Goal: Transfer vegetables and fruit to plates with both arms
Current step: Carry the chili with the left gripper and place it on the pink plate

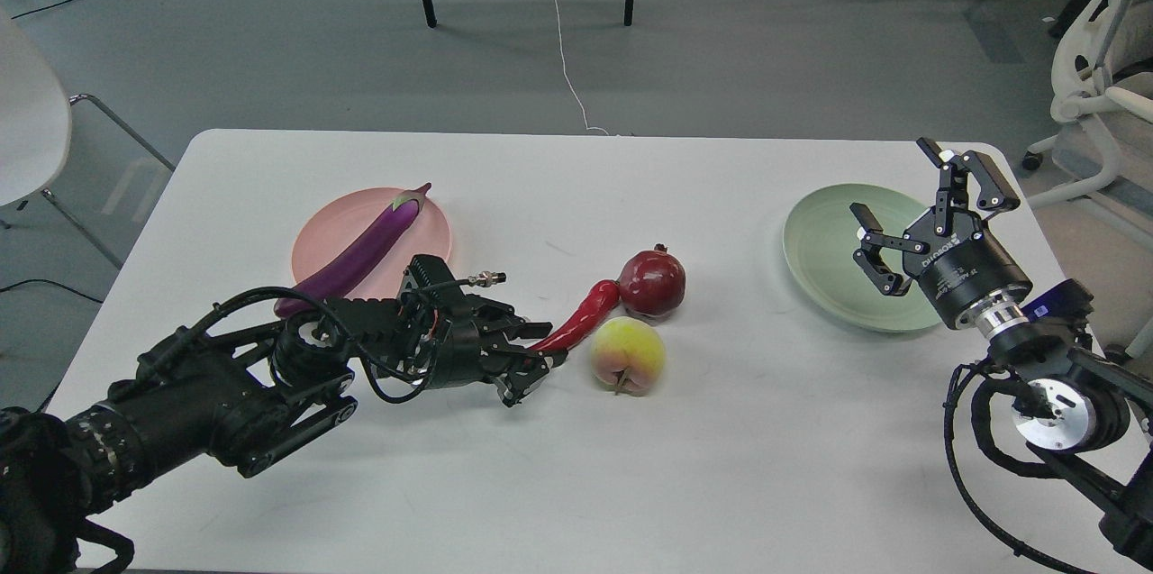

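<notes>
Head view: a white table [576, 466] fills most of the frame. The left arm [198, 394] reaches in from the lower left, its gripper [533, 356] at the lower end of the red chili pepper [576, 320], fingers either side of that tip, though whether they press it I cannot tell. The right arm [1045, 376] rises at the lower right; its gripper [928, 214] hangs over the sage green plate [820, 241] at right of centre, fingers spread wide and holding nothing. The pink plate [432, 232] sits left of centre, with the purple eggplant [360, 254] lying slantwise across it, its lower end off the rim. In the middle, the pomegranate [653, 283] touches the chili's upper end, and the peach [628, 355] lies just below both.
</notes>
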`<state>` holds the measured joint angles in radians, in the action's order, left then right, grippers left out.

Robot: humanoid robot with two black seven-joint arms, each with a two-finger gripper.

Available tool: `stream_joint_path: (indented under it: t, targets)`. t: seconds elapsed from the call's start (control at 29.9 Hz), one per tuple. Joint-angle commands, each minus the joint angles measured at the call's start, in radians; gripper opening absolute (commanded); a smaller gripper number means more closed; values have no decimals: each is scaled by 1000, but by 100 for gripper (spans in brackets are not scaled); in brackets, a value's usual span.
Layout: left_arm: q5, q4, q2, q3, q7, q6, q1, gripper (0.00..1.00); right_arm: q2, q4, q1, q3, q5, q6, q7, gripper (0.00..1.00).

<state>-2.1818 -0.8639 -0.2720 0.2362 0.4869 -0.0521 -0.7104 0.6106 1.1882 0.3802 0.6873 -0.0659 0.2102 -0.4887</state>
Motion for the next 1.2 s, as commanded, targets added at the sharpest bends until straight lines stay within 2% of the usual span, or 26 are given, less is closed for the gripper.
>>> stream_joint_path:
  t: [0.0, 0.5, 0.77, 0.97, 1.17]
  targets:
    - [0, -4, -3, -1, 2, -2, -3, 12, 0, 1, -1, 3, 0, 0, 0, 99]
    - [0, -3, -52, 23, 2, 1, -15, 10, -2, 1, -4, 5, 0, 0, 0, 99]
    - [0, -15, -145, 117, 2, 1, -8, 10, 0, 1, -4, 5, 0, 0, 0, 99]
    - [0, -73, -226, 186, 2, 9, -4, 11, -2, 1, -4, 5, 0, 0, 0, 99]
    - [0, -95, -299, 196, 2, 11, 0, 12, -2, 1, -6, 5, 0, 0, 0, 99]
